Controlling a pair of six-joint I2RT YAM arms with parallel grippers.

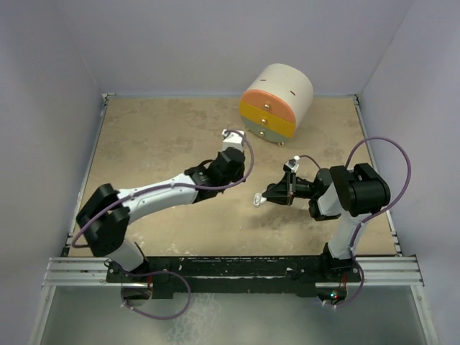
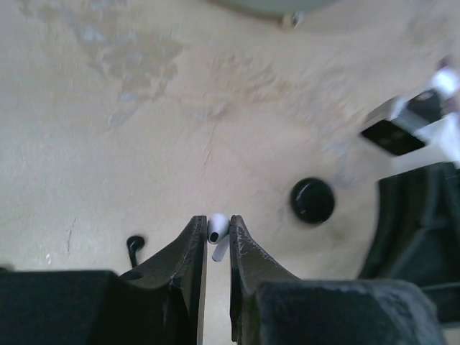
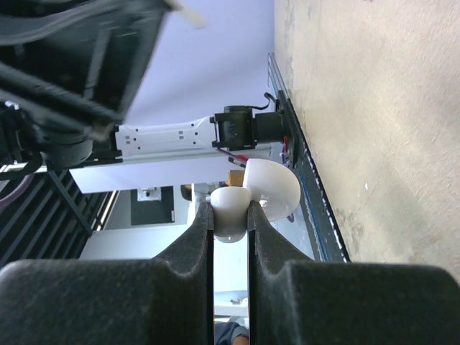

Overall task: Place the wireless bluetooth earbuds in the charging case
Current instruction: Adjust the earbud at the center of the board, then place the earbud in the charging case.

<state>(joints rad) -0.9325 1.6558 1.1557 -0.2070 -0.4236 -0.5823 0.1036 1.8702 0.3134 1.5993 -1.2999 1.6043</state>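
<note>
My left gripper is shut on a white earbud, pinched at the fingertips above the table, with its stem hanging down. In the top view the left gripper points down at mid-table. My right gripper is shut on a white rounded charging case with its lid hinged open. In the top view the right gripper holds the case just right of the left gripper. A glossy black round case lies on the table ahead and to the right of my left fingers. No second white earbud is in view.
A cream-and-orange cylindrical drawer unit stands at the back of the table. A small black earbud-shaped piece lies on the table left of my left fingers. Purple cables loop over both arms. Walls close in the tan table on three sides.
</note>
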